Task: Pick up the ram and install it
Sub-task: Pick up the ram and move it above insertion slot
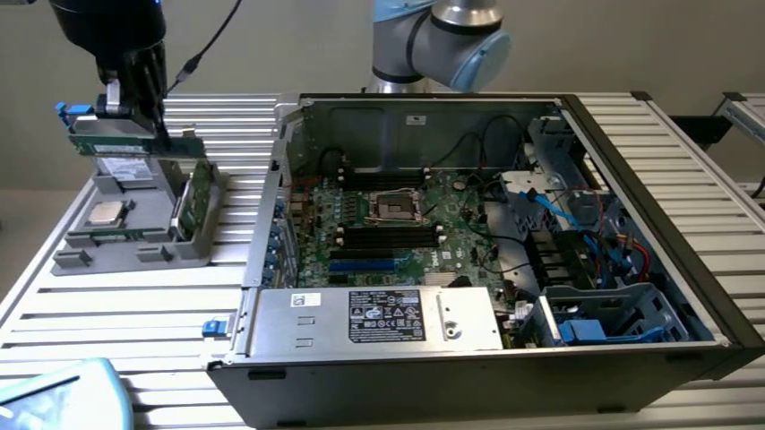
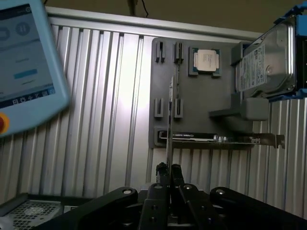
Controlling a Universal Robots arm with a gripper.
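Note:
My gripper (image 1: pixel 134 124) hangs above the grey parts holder (image 1: pixel 90 246) at the exterior view's left, shut on the ram (image 1: pixel 110 145). The ram is a thin green stick, held level and lifted clear of the holder. In the wrist view the ram (image 2: pixel 170 115) runs edge-on out from between the black fingertips of the gripper (image 2: pixel 169 173), with the holder (image 2: pixel 192 103) behind it. The open computer case (image 1: pixel 646 134) lies to the exterior view's right, and black memory slots (image 1: pixel 389 236) show on its motherboard (image 1: pixel 460 219).
The holder also carries a silver processor chip (image 2: pixel 206 61), a hard drive with blue rails (image 2: pixel 263 64) and a green card with a metal bracket (image 2: pixel 216 138). A teach pendant (image 2: pixel 24 62) lies on the slatted table (image 2: pixel 110 110). Cables and a drive cage (image 1: pixel 597 313) crowd the case's right side.

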